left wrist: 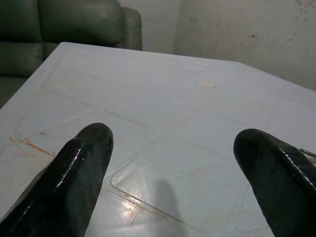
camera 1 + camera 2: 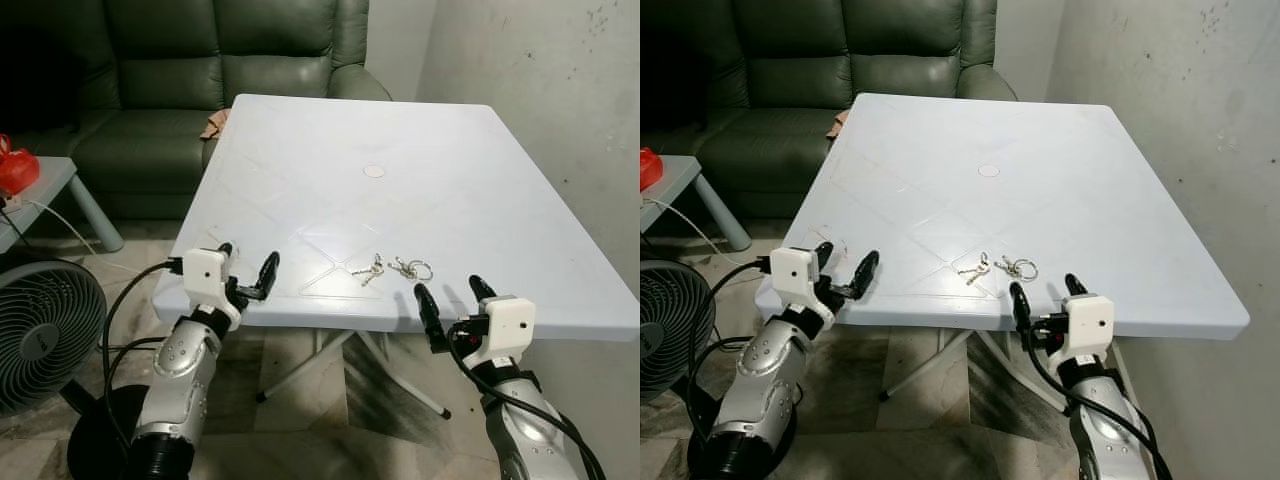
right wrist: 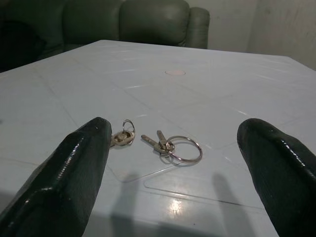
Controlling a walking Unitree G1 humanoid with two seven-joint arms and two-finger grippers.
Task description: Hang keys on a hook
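Right claw (image 2: 455,297) hovers spread wide at table (image 2: 480,190) edge w/ keys (image 3: 170,146) just ahead, left claw (image 2: 247,270) released too — pre-grasp; next: reach fwd, pinch the ring.

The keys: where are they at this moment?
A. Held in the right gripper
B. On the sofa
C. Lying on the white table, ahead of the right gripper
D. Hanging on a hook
C: the keys lie on the white table, just beyond the open right gripper.

Dim, even light; soft glare on table (image 2: 330,180), perhaps slightly blurred.
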